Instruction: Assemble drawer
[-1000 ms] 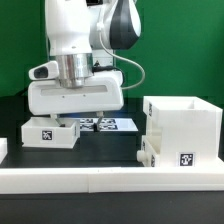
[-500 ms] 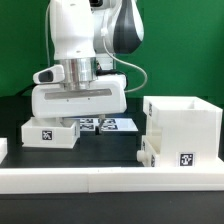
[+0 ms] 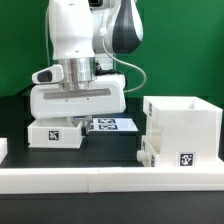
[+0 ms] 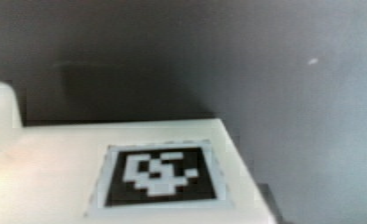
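Note:
The small white drawer box (image 3: 55,134), with a black marker tag on its front, sits on the black table at the exterior view's left. My gripper (image 3: 76,121) is directly over its back right wall. The fingertips are down at the wall and partly hidden by the box. The box has shifted with them, so the grip reads as shut on it. In the wrist view the box's white face and tag (image 4: 162,175) fill the near field, and no fingers show. The large white drawer housing (image 3: 182,130) stands open-topped at the exterior view's right.
The marker board (image 3: 113,124) lies flat on the table behind the box, between it and the housing. A white ledge (image 3: 110,180) runs along the front of the table. A small white piece (image 3: 3,148) shows at the far left edge.
My hand came down a little onto the small drawer box. The box then shifted slightly toward the exterior view's right and forward. The housing has not moved.

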`<control>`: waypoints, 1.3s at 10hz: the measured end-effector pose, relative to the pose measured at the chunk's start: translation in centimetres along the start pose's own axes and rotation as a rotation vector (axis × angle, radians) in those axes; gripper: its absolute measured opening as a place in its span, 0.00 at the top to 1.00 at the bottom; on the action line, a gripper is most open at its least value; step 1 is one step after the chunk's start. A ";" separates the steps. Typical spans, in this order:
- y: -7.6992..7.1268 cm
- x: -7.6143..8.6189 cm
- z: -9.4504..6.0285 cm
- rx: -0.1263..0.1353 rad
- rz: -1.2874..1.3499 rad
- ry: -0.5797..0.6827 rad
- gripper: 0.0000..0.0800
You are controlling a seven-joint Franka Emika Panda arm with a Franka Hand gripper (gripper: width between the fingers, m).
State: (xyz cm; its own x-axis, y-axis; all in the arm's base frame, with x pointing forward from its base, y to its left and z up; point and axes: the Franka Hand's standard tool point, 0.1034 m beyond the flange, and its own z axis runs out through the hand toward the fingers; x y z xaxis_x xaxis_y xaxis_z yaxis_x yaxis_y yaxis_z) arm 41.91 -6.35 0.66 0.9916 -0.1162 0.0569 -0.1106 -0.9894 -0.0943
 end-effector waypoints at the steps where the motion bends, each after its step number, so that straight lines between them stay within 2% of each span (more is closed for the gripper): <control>1: -0.1 0.2 -0.1 0.000 -0.003 0.003 0.94; 3: -0.8 0.6 -0.2 0.002 -0.014 0.008 0.94; 5: -2.2 1.3 -0.4 0.009 -0.028 0.007 0.94; 10: -7.8 5.4 -3.5 0.058 -0.117 -0.054 0.94; 11: -8.5 6.1 -3.9 0.062 -0.132 -0.052 0.94; 13: -8.4 5.9 -3.6 0.062 -0.148 -0.052 0.94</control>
State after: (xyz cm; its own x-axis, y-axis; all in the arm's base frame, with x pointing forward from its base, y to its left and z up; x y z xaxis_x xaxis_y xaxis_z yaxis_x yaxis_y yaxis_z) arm 48.45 0.96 5.38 0.9990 0.0368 0.0233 0.0399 -0.9879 -0.1499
